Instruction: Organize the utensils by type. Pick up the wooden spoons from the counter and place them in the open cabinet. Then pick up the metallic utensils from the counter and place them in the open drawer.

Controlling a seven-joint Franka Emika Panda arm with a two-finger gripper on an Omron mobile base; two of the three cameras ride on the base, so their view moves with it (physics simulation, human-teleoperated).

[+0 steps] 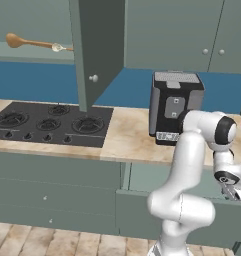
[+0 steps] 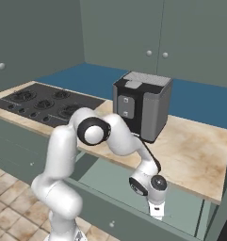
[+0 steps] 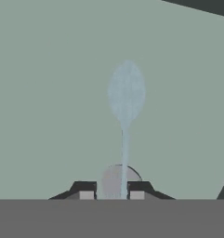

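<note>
Gripper: the gripper [image 3: 111, 195] points down into the open drawer [image 2: 181, 207], its two dark fingertips a narrow gap apart with the handle of the pale blue-grey spoon [image 3: 126, 93] running up between them. I cannot tell whether the pads press the handle or have just let go.
Why it is held so: gripping by the handle end keeps the bowl free and lets the spoon lie flat along the drawer floor, so I judge this to be the moment of setting it down.
Blue-grey spoon: slim, with a faintly mottled oval bowl on a thin straight stem. It lies lengthwise against the plain grey-green floor.
Other metallic utensil: a rounded grey shape [image 3: 117, 179] sits just behind the handle near the fingertips, likely the round-headed utensil already in the drawer, though too little shows to be sure.
Wooden spoons: the large orange-brown spoon [image 1: 22, 42] lies on the shelf of the open cabinet [image 1: 99, 45], with the small pale-bowled one [image 1: 57, 47] touching or just beside its handle end.
Counter: the marbled counter [image 1: 127, 135] carries a dark coffee machine [image 1: 174, 107] beside the black cooktop [image 1: 52, 122].
Progress: the sorting looks close to done.
</note>
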